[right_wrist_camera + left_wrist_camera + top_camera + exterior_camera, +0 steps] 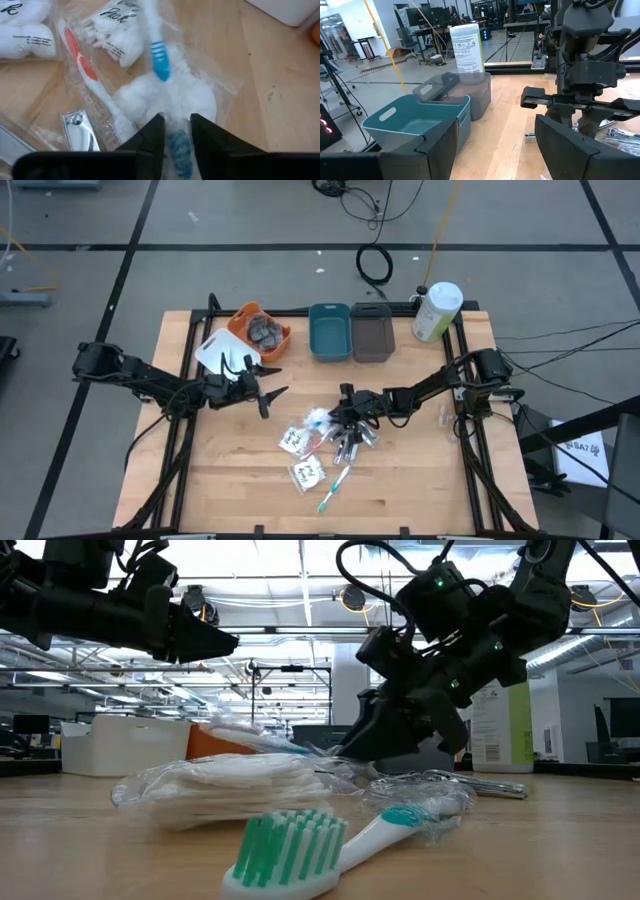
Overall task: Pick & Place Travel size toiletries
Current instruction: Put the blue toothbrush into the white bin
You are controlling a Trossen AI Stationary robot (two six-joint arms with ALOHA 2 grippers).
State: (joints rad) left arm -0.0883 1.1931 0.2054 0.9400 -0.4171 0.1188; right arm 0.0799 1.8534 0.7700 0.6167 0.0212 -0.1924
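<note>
I see the left gripper (268,393) hanging above the table (420,480) left of centre, fingers spread wide, nothing between them. It sits just in front of the white bin (226,352) and the orange bin (262,328) at the far edge; the orange bin has dark grey round discs (265,332) in it. The left wrist view looks past the spread fingers to the teal bin (415,122), the grey bin (455,92) and the big white-and-green bottle (467,49) at the far right corner.

The pile of toiletries lies at mid-table, a bit toward the near edge: white clear-wrapped packets (296,440), a second packet (308,473) nearer the near edge, small silver tubes (352,445) and a teal-white toothbrush (334,486) pointing at the near edge. In the low view that toothbrush (320,840) lies closest to the camera, packets (235,780) behind it.

The right gripper (343,418) is down on the far right side of the pile. In the right wrist view its fingers (152,137) stand narrow, with a blue toothbrush head in a clear wrapper (177,145) between them; I can't tell if they actually clamp it. A wrapped red-and-white toothbrush (92,82), a blue-and-white toothbrush (156,45) and a silver nail clipper (80,131) lie just beside.
</note>
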